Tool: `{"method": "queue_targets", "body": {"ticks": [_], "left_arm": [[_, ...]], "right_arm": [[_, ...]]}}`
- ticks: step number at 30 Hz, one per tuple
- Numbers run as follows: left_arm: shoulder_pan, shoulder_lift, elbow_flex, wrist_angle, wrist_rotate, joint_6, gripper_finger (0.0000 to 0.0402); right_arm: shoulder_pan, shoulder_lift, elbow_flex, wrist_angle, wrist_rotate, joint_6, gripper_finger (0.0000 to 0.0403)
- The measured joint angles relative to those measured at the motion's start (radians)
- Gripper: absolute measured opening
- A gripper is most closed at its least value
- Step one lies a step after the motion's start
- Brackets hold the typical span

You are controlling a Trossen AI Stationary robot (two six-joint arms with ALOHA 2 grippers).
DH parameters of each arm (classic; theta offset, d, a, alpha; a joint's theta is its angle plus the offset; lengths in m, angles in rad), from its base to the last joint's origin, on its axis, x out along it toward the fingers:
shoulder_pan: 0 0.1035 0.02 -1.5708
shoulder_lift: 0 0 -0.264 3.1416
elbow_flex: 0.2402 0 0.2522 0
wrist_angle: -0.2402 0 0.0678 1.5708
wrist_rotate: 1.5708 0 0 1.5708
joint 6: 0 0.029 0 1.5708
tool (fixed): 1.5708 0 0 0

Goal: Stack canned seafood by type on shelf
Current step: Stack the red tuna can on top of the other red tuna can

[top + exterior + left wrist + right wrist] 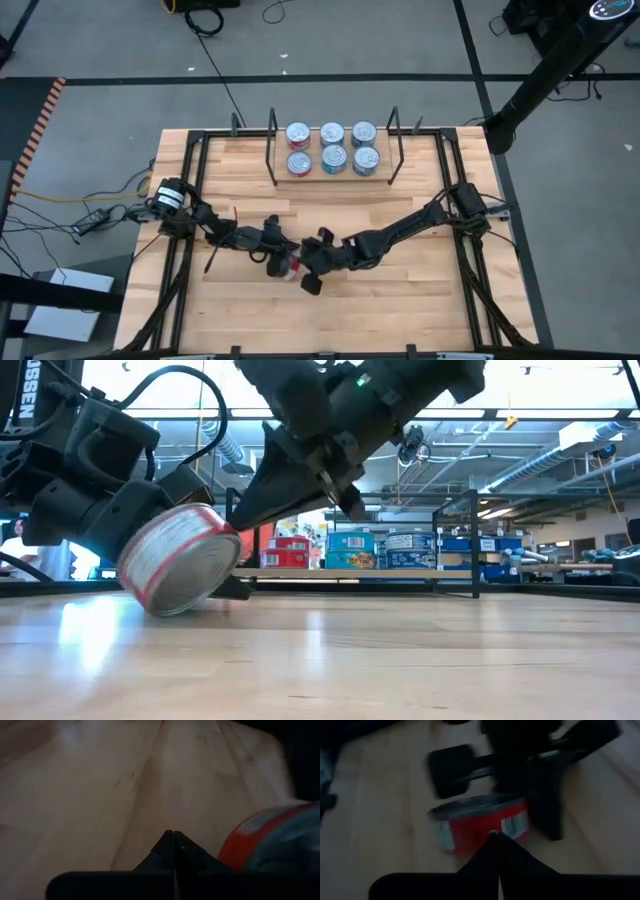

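Observation:
A red-labelled tin (180, 560) of canned seafood stands tipped on its lower rim (160, 608) on the wooden table, near the middle, between my two grippers. My left gripper (174, 837) is shut, with the tin (272, 842) close beside its fingers. My right gripper (495, 837) is also shut, and its tips sit on the tin's side (480, 827). At the far middle, the shelf (332, 178) holds six tins (332, 147): one column red, two columns blue. My left gripper meets the tin with the outer side of its shut fingers. In the low view the tin's upper flat face (135, 545) leans against that dark gripper. The exact spot of contact is hidden behind the tin. My right gripper presses its shut fingertips (238, 520) against the tin's red side wall (487, 827), near the upper rim. The fingers slant down from the table's right side. The tin stays tilted, with its lower rim on the table.
The shelf's black wire end frames (272, 145) (394, 145) rise on either side of the tins. Bare tabletop (340, 320) lies between the grippers and the near edge. A black frame (190, 160) runs around the table.

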Motion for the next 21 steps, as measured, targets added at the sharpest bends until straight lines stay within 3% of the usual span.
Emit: {"method": "queue_targets", "body": {"ticks": [12,21], "left_arm": [[-0.001,0.000,-0.036,0.077,0.078,-0.017,0.0003],[-0.003,0.000,-0.121,0.192,0.086,-0.054,0.0003]], "right_arm": [[-0.031,-0.029,-0.001,-0.005,-0.029,0.010,0.0005],[0.062,-0.026,-0.001,0.065,-0.081,-0.050,0.0006]]}}
